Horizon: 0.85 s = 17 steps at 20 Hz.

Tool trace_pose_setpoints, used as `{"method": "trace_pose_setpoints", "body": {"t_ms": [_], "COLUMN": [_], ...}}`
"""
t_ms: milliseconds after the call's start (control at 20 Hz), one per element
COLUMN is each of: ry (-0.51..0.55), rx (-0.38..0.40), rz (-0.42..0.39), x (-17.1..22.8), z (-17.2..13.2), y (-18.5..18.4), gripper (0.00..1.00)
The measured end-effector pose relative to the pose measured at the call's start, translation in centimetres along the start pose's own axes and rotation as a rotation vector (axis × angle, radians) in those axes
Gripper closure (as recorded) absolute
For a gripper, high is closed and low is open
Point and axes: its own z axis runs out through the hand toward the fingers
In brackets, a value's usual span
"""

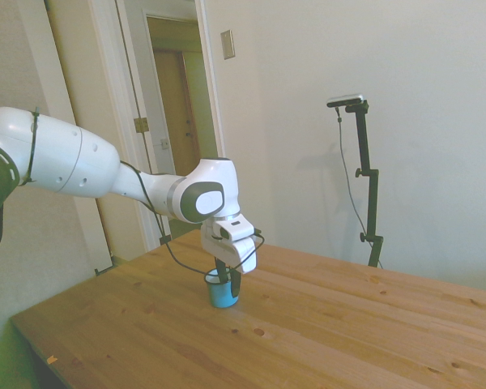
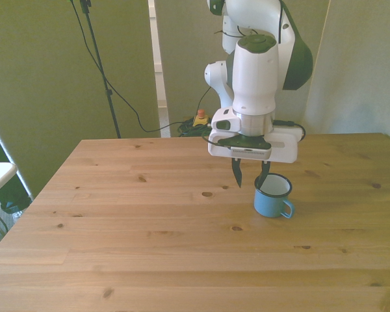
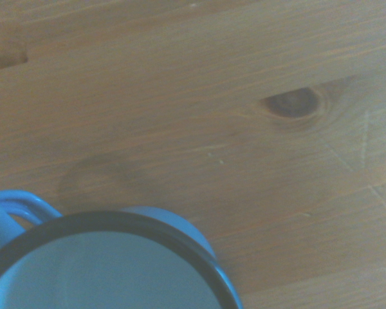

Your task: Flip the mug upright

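1. Wood: a planked wooden table [image 2: 149, 214], pale honey grain with dark knots scattered across it; one knot [image 3: 293, 103] shows close by in the wrist view, on boards otherwise bare there.
2. The mug [image 2: 272, 195] stands upright on the table, mouth up, toward the front view's right. Light-blue body, dark rim, pale inside, handle turned toward the camera and to the front view's right.
3. My gripper [image 2: 251, 174] hangs straight down over the table, fingers spread with a clear gap between them, clamping nothing. One dark fingertip sits at the mug's rim on its left side; the other points down beside the mug, toward the front view's left. Whether the near tip touches the rim I cannot tell.
4. From the side, the mug [image 1: 221, 292] sits directly under my hand [image 1: 227, 279], fingers partly covering its top.
5. In the wrist view the mug [image 3: 96, 264] fills a corner: dark rim, blue handle loop, slightly out of focus.
6. Room: off-white walls [image 1: 389, 73], a white-framed doorway [image 1: 174, 89] opening on a dim passage with a wooden door beyond, a small plate [image 1: 228, 44] on the wall beside the frame.
7. Front view: olive-lit panels behind me, black cables [image 2: 149, 123] trailing to the floor, a small yellow box with a red button [image 2: 199, 117] past the table's far edge.
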Motion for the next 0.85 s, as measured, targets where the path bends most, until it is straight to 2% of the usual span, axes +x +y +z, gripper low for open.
{"method": "trace_pose_setpoints", "body": {"t_ms": [350, 650, 850], "ry": [0.024, 0.058, 0.087], "rx": [0.041, 0.068, 0.075], "rz": [0.015, -0.001, 0.010], "x": [0.7, -1.9, -4.3], "z": [-4.1, -9.3, -10.2], "y": [4.2, 8.2, 9.8], "gripper": [0.00, 0.00, 0.00]}}
